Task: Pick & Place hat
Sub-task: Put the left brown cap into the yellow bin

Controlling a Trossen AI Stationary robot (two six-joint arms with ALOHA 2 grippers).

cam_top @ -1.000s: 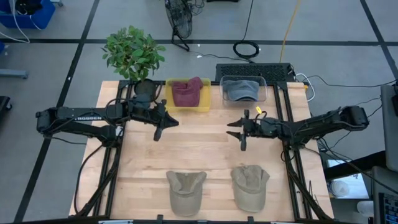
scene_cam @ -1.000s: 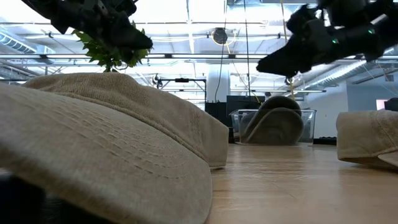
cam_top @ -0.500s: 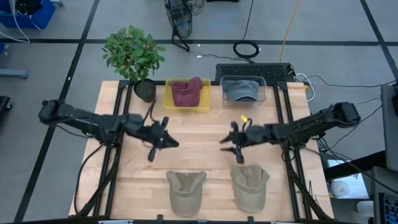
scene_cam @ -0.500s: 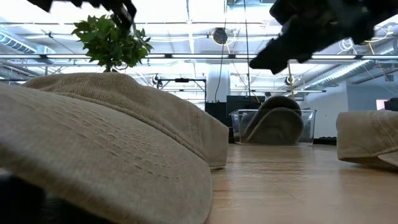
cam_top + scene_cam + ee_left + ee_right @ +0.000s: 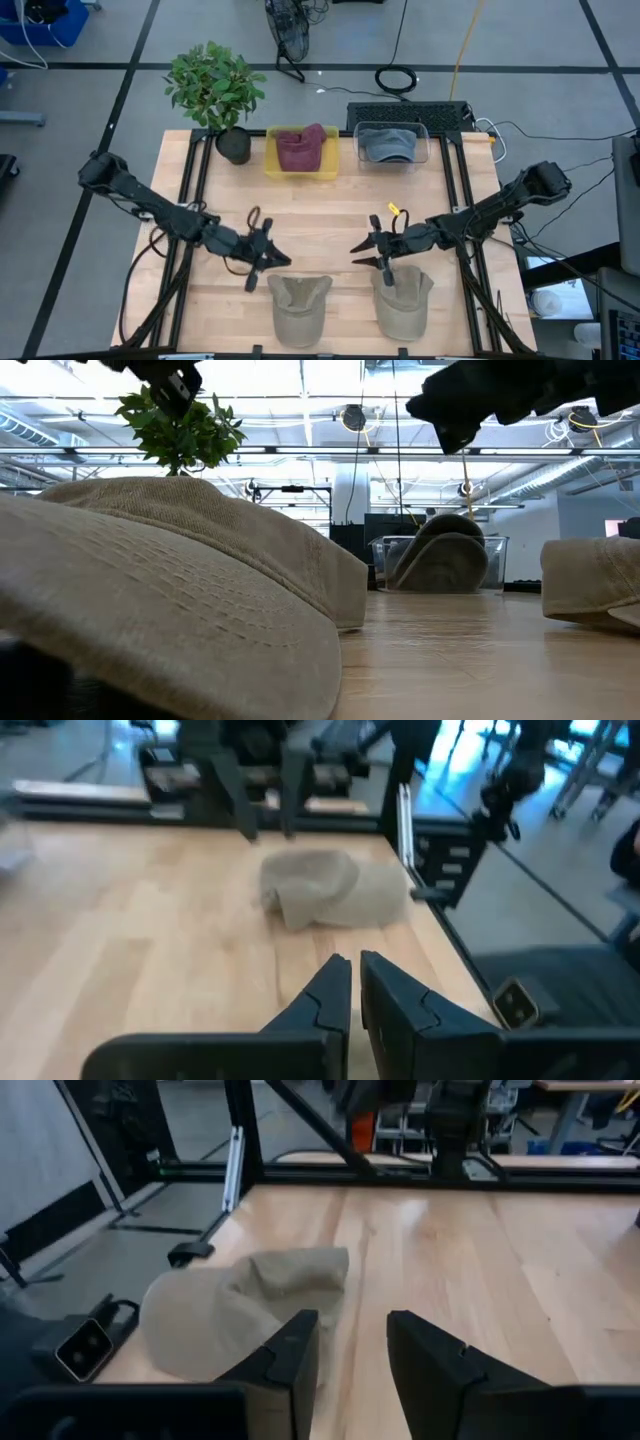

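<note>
Two tan caps (image 5: 300, 306) (image 5: 402, 300) lie soft and light, likely best pinched at the stiffer brim. The left gripper (image 5: 262, 262), nearly closed, and the right gripper (image 5: 372, 256), slightly parted, both hold nothing.

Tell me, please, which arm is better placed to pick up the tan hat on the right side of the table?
The right arm: the right gripper hovers just beside that tan hat, fingers open. The left gripper sits by the other tan hat.

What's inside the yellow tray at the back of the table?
A dark red hat lies in the yellow tray, filling most of it. Only the tray's rim shows around the hat, so whatever may lie beneath it stays hidden.
</note>
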